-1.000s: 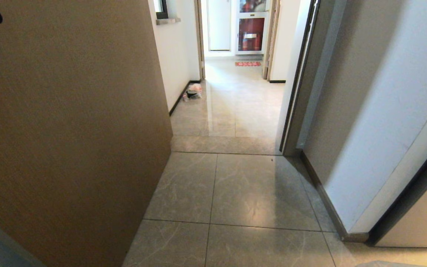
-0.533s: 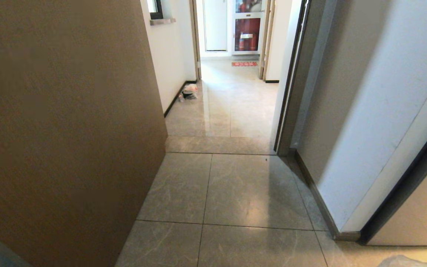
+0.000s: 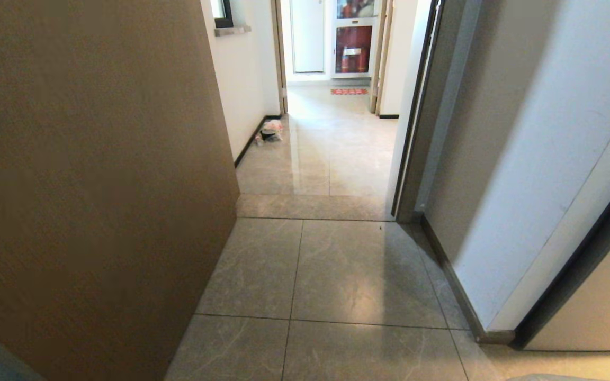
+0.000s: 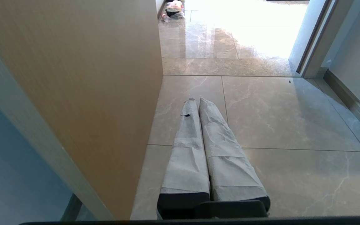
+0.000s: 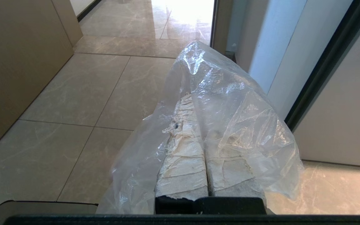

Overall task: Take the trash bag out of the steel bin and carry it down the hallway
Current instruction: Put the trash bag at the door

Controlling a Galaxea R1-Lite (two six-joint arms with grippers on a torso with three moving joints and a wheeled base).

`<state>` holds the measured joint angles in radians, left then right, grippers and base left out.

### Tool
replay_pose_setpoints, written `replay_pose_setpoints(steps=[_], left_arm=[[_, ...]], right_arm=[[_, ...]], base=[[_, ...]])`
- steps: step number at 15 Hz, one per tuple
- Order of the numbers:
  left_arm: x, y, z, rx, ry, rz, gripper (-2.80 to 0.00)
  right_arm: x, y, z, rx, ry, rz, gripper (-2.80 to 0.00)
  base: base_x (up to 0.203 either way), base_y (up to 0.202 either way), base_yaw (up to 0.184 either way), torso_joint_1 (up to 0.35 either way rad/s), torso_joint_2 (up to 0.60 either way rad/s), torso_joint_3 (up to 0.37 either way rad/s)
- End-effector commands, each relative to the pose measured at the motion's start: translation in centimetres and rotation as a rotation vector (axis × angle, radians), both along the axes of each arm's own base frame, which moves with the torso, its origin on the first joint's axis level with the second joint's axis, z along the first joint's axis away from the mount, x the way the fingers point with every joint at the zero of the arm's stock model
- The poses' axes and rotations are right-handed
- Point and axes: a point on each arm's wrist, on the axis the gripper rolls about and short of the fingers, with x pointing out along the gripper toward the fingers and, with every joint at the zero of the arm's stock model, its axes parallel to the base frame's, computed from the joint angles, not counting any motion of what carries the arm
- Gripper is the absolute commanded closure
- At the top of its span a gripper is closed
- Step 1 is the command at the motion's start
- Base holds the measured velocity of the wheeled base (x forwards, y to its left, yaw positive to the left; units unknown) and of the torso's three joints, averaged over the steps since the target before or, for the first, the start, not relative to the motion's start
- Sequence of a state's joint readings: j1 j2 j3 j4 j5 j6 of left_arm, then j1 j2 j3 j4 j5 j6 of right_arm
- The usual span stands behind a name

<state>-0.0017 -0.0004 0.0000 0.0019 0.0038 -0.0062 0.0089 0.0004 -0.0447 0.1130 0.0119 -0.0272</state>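
Head view: hallway (image 3: 331,159) runs ahead between a brown panel (image 3: 98,185) on the left and a white wall (image 3: 522,174) on the right, with a doorway threshold across the tiles. Neither arm shows here. A small heap of bags (image 3: 271,130) lies by the left baseboard further on; its contents are too small to identify.

Left wrist view: left tool (image 4: 195,100) is empty, its wrapped fingers pressed together, pointing along the floor close beside the panel.

Right wrist view: right tool (image 5: 190,97) is closed, and the trash bag (image 5: 230,125) is draped over its fingers, evidently pinched between them. Steel bin is not in view.

Assessment: carrying is under way. Recommended: keep the grip firm, drive centred through the doorway clear of the panel corner and door frame, and pass right of the heap so the hanging film does not snag.
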Motion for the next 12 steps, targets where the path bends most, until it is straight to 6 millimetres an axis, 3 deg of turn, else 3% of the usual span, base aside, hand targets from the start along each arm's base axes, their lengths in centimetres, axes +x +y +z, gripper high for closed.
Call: replay_pose_setpoints(steps=[1,5,12], left_arm=[[0.01,0.0,-0.04,0.002,0.002,0.001,0.0],[0.01,0.0,-0.02,-0.002,0.0,0.001,0.0],[0.01,0.0,-0.02,-0.003,0.0,0.001,0.0]], right_arm=[[0.01,0.0,-0.01,0.0,0.002,0.001,0.0],[0.01,0.0,-0.01,0.0,0.002,0.001,0.0],[0.01,0.0,-0.01,0.0,0.002,0.001,0.0]], base=[[0.0,0.0,0.0,0.0,0.0,0.0],[0.015,0.0,0.0,0.001,0.0,0.002],[0.187,0.0,0.001,0.002,0.0,0.003]])
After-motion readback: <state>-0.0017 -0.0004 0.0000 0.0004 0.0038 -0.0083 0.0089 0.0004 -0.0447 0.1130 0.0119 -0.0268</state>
